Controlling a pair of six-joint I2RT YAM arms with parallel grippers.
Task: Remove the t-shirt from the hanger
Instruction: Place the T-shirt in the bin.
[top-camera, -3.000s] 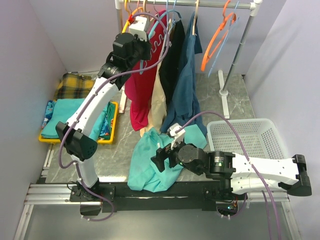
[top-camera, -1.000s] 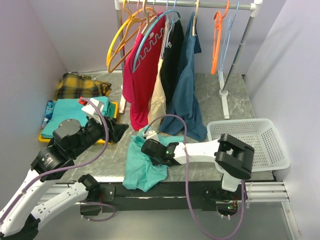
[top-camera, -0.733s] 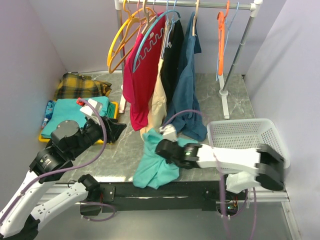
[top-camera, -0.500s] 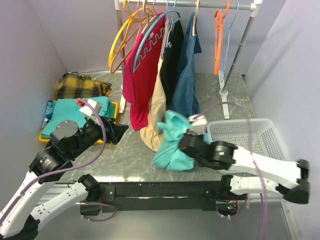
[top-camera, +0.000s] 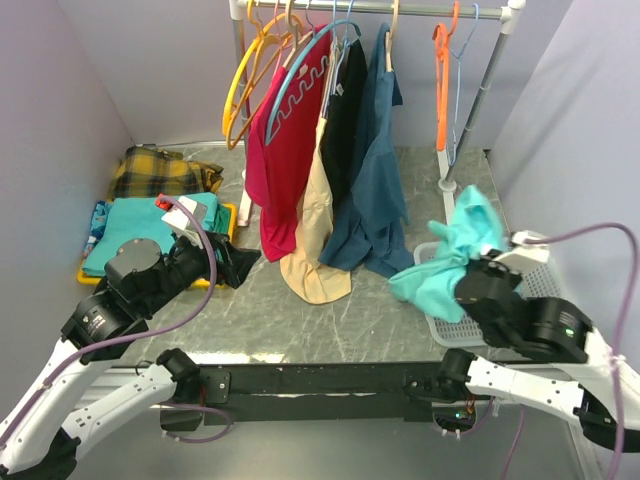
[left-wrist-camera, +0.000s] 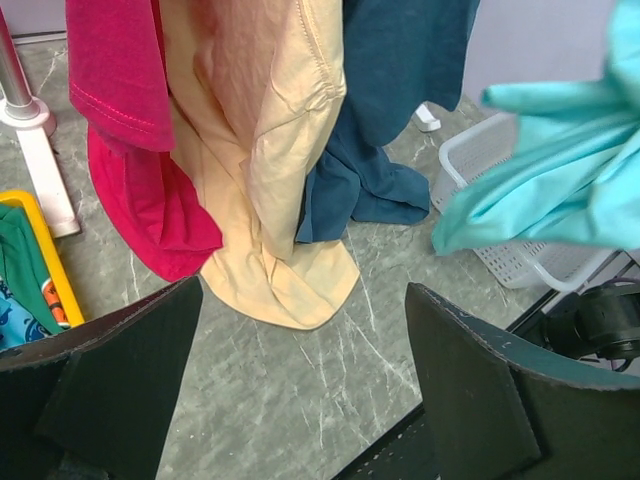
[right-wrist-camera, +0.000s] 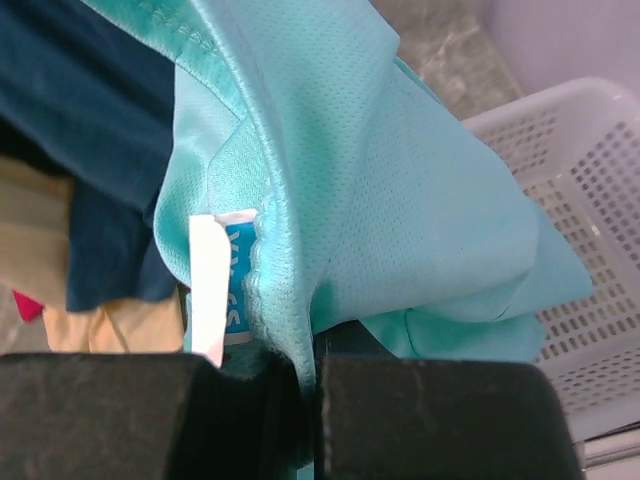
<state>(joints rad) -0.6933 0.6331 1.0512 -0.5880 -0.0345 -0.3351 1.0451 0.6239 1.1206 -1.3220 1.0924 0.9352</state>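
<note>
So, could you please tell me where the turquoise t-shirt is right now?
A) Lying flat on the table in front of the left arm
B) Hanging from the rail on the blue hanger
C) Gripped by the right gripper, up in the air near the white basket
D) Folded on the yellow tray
C: the right gripper is shut on the turquoise t-shirt, which hangs bunched off the table by the white basket.

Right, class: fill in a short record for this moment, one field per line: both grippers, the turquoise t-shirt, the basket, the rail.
left gripper: open, empty, high up near the yellow tray
right gripper: shut on the turquoise t-shirt
turquoise t-shirt: off any hanger, bunched, held in the air
white basket: beside and below the t-shirt
clothes rail: red top, beige top, black top and navy top hanging; yellow hanger and orange hanger bare
</note>
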